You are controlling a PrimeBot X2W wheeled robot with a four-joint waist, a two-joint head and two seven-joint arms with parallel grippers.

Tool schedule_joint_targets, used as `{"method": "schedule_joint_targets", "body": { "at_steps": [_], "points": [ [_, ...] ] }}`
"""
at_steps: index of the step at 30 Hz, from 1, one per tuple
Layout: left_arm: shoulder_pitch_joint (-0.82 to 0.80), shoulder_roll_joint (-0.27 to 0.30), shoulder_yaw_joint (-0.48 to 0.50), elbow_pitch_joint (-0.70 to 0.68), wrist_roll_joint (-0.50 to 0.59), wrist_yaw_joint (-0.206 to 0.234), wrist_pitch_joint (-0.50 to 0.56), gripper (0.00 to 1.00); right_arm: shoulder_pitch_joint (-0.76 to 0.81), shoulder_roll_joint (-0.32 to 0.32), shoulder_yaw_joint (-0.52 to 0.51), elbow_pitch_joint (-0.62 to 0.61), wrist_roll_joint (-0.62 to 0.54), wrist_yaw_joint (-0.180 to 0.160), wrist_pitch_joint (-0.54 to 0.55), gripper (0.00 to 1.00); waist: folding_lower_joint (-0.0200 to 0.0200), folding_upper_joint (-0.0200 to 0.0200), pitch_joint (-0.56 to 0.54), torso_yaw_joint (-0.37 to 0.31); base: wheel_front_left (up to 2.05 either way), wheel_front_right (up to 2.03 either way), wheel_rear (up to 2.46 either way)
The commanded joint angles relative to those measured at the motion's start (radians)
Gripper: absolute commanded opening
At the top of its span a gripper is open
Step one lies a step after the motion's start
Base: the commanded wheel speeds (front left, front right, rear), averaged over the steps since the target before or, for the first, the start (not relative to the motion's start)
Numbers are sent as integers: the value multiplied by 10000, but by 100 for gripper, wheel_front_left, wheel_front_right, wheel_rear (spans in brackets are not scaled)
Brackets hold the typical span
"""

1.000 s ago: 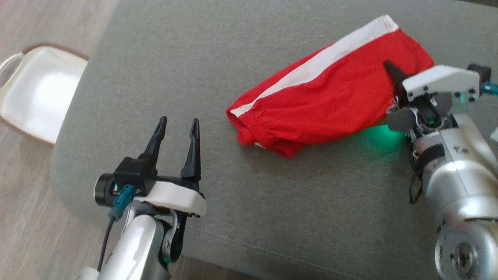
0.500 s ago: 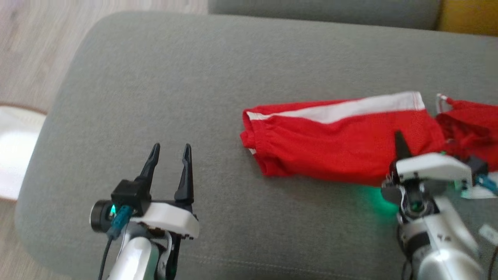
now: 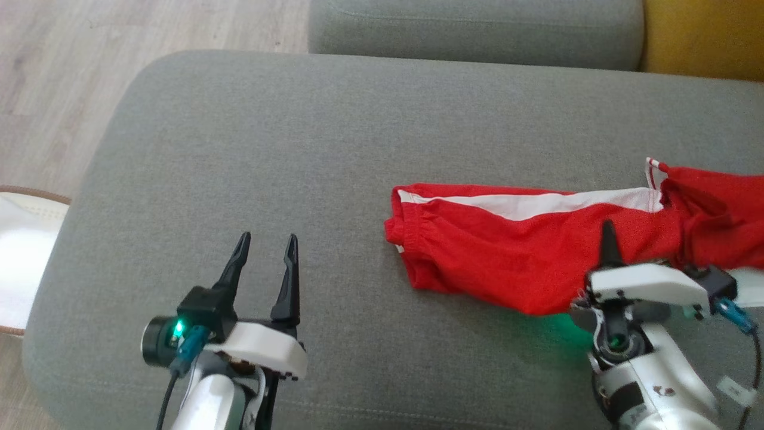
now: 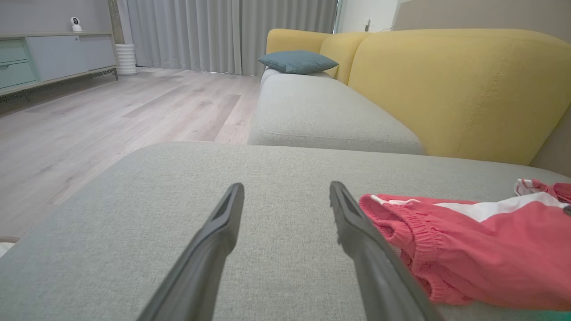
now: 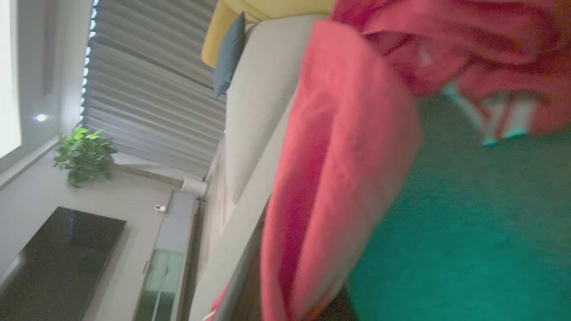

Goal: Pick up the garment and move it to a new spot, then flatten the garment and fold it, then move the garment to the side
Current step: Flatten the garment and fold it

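The garment [image 3: 507, 251] is a pair of red shorts with a white side stripe, held up above the grey sofa cushion [image 3: 298, 149] by my right gripper, with its elastic waistband to the left and a separate bunched red garment at the right edge. My right gripper [image 3: 607, 233] is shut on the garment's lower right part, one dark finger showing on top of the cloth. In the right wrist view the red fabric [image 5: 339, 147] drapes close over the lens. My left gripper [image 3: 265, 245] stands open over bare cushion left of the waistband, nothing between its fingers [image 4: 223, 232]; the garment [image 4: 482, 249] is just to its right.
A second grey seat cushion [image 3: 477, 27] and the yellow sofa back [image 3: 698, 36] lie beyond. A white basket with a brown rim [image 3: 18, 263] stands on the wooden floor [image 3: 59, 89] to the left. A teal pillow [image 4: 296, 61] rests far along the sofa.
The head camera has swung, so the whole picture shifted and the garment now runs level across it, with a separate red garment showing at the right. My right gripper keeps its hold; the left stays open.
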Motion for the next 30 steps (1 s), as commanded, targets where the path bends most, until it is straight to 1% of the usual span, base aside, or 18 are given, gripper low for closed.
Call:
{"method": "schedule_joint_targets", "body": {
  "at_steps": [1, 2, 5, 10, 13, 16, 29, 30],
  "points": [
    [-88, 64, 411, -290, 75, -29, -53, 100, -419, 108, 621, -791, 72, 42, -179, 0, 0, -1, -99, 110, 0, 0, 0],
    [-88, 64, 411, -290, 75, -29, -53, 100, -419, 108, 621, -791, 72, 42, -179, 0, 0, -1, -99, 110, 0, 0, 0],
    [-15, 64, 455, -277, 75, -33, -53, 100, -271, 108, 1138, -1435, 157, 42, -310, 0, 0, -1, -183, 209, 0, 0, 0],
    [8, 64, 450, -259, 33, -39, -53, 100, -137, 108, 2228, -2345, 342, 42, -346, 0, 0, -1, -255, 380, 0, 0, 0],
    [9, 64, 420, -244, 14, -26, -53, 100, -98, 108, 2897, -2636, 324, 42, -342, 0, 0, -1, -307, 491, 0, 0, 0],
    [12, 64, 400, -238, 2, -12, -53, 100, -150, 108, 3507, -2599, 135, 42, -306, 0, 0, -1, -343, 599, 0, 0, 0],
    [-51, 64, 293, -222, -63, 4, -53, 100, -1053, 108, 5442, -1766, -221, 42, -426, 0, 0, -1, -271, 1093, 0, 0, 0],
    [-50, 64, 279, -216, -73, 13, -53, 100, -1105, 108, 5579, -1713, -268, 42, -447, 62, 0, -1, -271, 1125, 0, 0, 0]
  ]
}}
